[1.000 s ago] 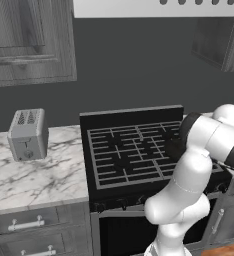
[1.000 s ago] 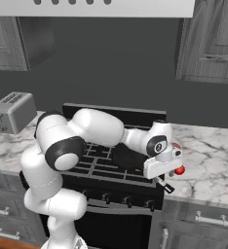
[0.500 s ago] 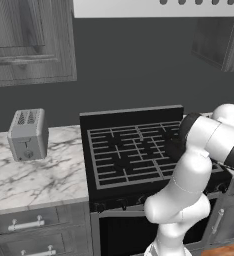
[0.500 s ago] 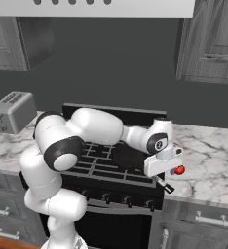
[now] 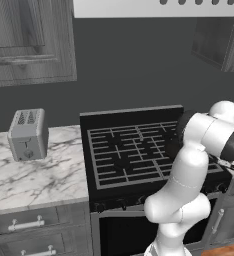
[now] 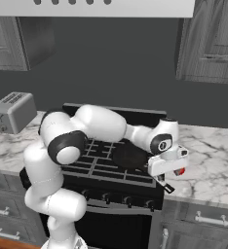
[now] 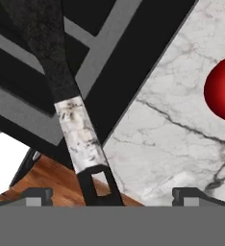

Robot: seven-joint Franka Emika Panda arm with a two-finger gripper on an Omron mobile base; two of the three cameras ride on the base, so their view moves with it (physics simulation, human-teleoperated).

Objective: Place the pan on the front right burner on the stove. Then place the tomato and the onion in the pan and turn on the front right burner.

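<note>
The black pan (image 6: 129, 156) sits on the front right burner (image 6: 133, 176) of the stove (image 5: 124, 150). Its long handle (image 7: 66, 96) points off the stove's right front corner over the counter edge. My gripper (image 7: 114, 196) hovers open over that handle, with the handle between the fingertips (image 7: 37, 194) and touching neither. From the right base camera the gripper (image 6: 165, 174) hangs just right of the pan. The bright red tomato (image 7: 222, 96) lies on the marble counter beside the stove, and it peeks out behind the hand as the tomato (image 6: 180, 171). The onion is out of view.
A grey toaster (image 5: 28, 134) stands on the left marble counter (image 5: 34, 180). The stove's raised back panel (image 5: 131, 114) and dark wall lie behind, with upper cabinets (image 6: 208, 39) overhead. My own arm (image 5: 189, 165) covers the stove's right front from the left camera. Marble counter (image 6: 208, 160) runs right of the stove.
The jaws have spread a little wider around the pan handle. The hand has lifted very slightly; the pan and the tomato have stayed where they were.
</note>
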